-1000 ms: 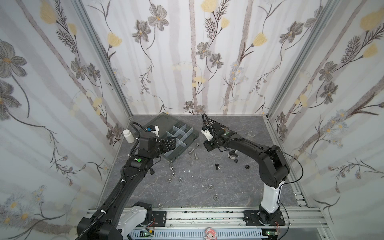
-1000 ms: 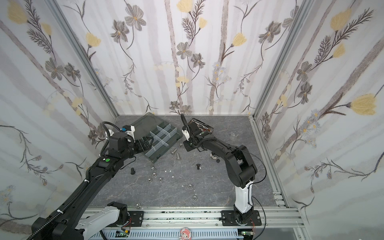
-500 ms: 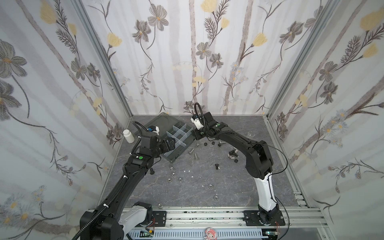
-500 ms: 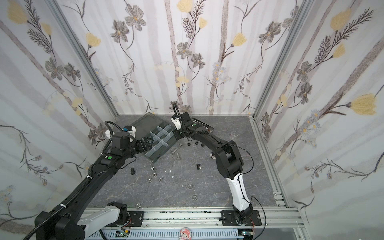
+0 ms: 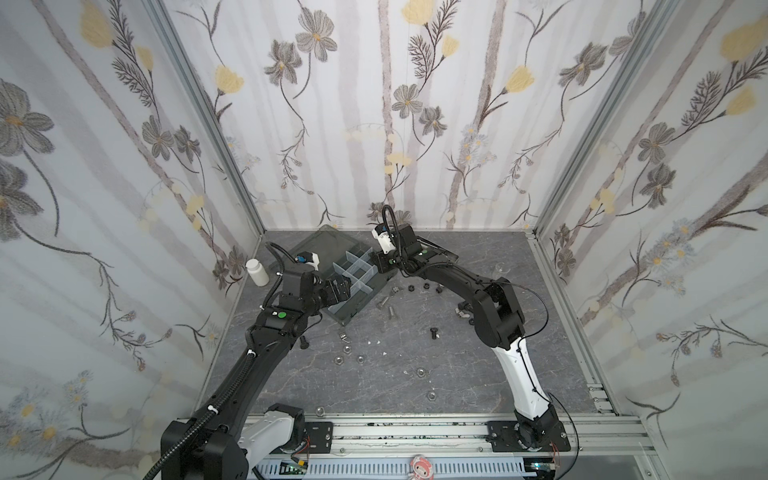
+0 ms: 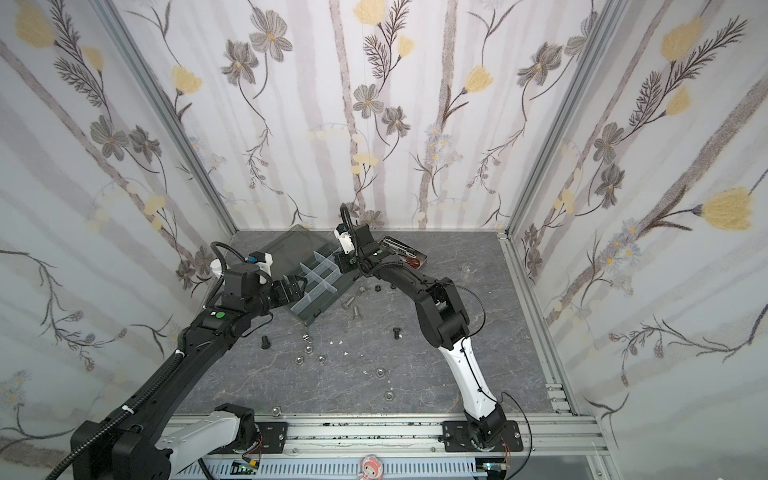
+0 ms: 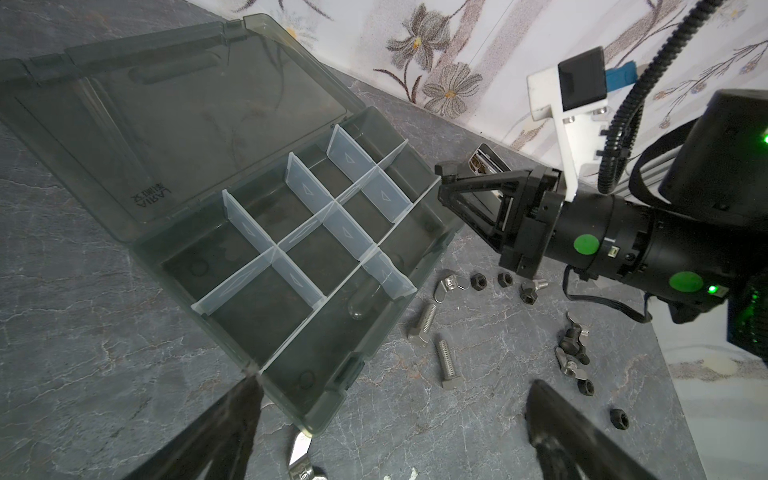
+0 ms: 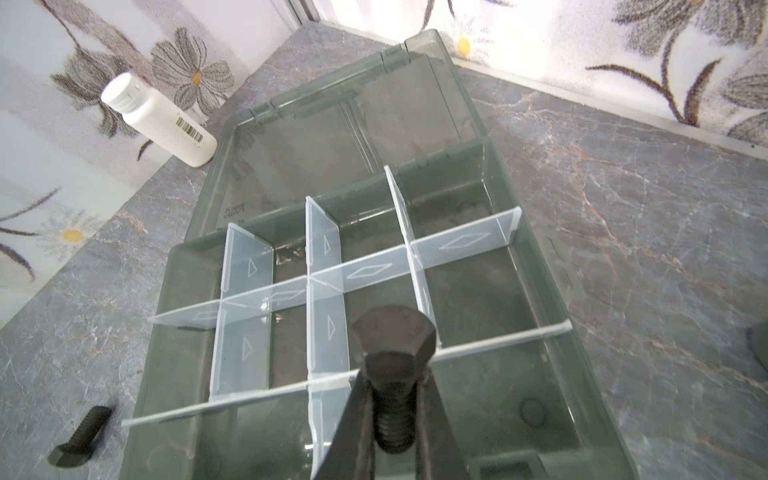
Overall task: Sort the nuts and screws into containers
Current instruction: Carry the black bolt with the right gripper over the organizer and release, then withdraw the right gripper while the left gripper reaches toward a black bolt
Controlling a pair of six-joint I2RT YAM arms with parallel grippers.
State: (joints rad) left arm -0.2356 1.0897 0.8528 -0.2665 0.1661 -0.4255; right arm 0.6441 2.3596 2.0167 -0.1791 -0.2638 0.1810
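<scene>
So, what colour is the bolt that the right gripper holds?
The bolt is matte black, clearest in the right wrist view.

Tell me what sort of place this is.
Likely a robot data-collection booth, not a real workshop: a left arm and right arm mounted on an aluminium rail, floral-papered panels boxing in a marble-look tabletop, and loose screws and nuts strewn beside an organizer box.

- The open organizer box [image 7: 332,399] lies on the grey table [image 7: 83,291] with its lid [image 7: 166,104] laid back. Whitish dividers [image 7: 303,232] split it into compartments [image 7: 257,316].
- The right gripper [image 7: 451,187] pinches a black screw [image 7: 448,168] at the box's rim.
- Two silver screws [image 7: 424,322] and some black nuts [image 7: 478,281] lie beside the box.
- The left gripper [image 7: 394,384] has its fingers spread wide.
</scene>
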